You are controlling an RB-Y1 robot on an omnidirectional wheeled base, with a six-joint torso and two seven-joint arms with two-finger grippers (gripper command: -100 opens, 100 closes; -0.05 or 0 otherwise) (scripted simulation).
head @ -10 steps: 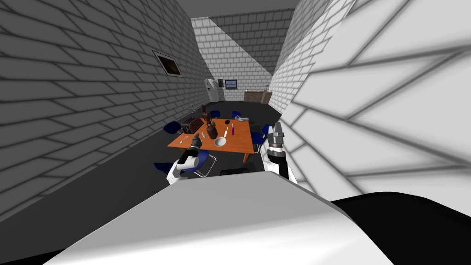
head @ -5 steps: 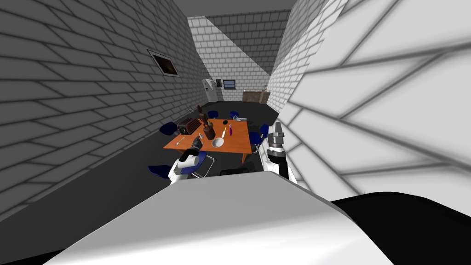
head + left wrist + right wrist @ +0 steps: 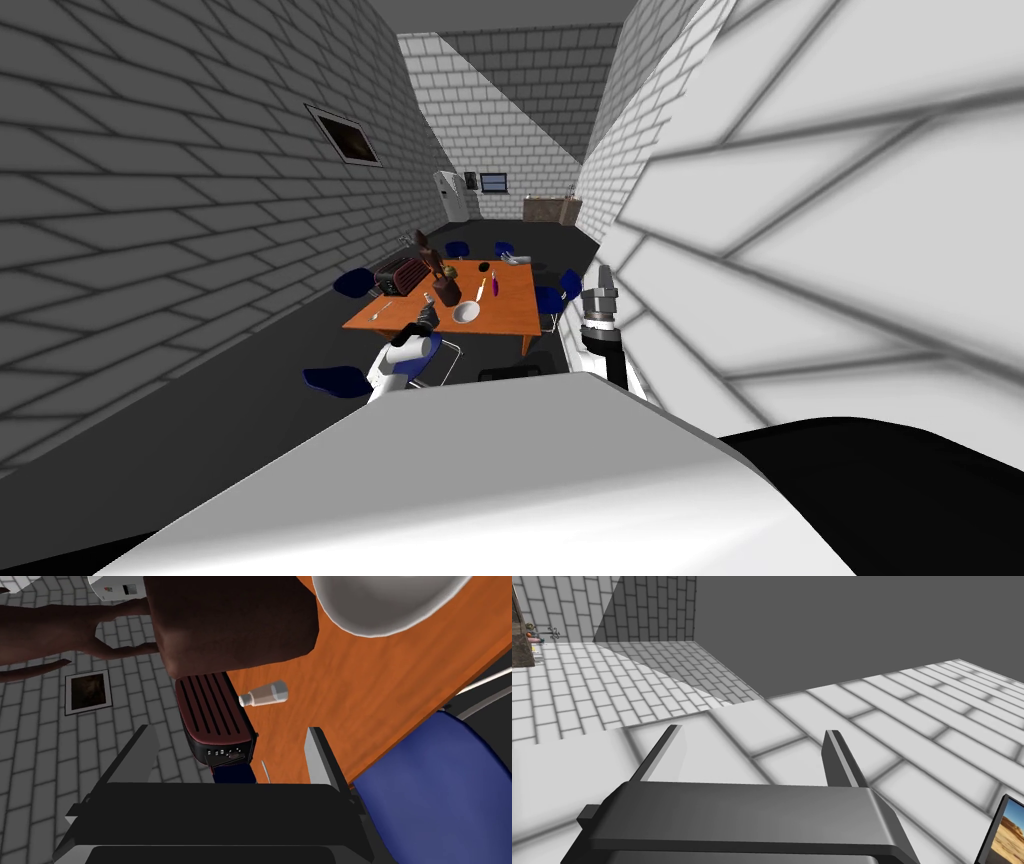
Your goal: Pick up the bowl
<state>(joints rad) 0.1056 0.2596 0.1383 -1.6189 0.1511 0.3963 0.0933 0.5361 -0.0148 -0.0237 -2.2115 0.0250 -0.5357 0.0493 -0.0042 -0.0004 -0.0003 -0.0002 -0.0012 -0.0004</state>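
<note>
A white bowl (image 3: 466,313) sits on the orange table (image 3: 500,315) near its front edge; its rim (image 3: 385,606) also shows in the left wrist view. My left gripper (image 3: 427,310) hovers over the table's near left part, a short way left of the bowl. Its fingers (image 3: 320,758) stand open with nothing between them (image 3: 232,753). My right gripper (image 3: 603,282) is raised beside the right wall, open and empty (image 3: 754,753).
A dark brown pot with a branching plant (image 3: 235,621) stands right beside the bowl. A dark red toaster (image 3: 215,716) and a small white shaker (image 3: 262,694) lie further along the table. Blue chairs (image 3: 440,786) ring the table (image 3: 338,379).
I have moved closer to the table, which has shifted left in the head view. My left gripper is still over the table's near edge.
</note>
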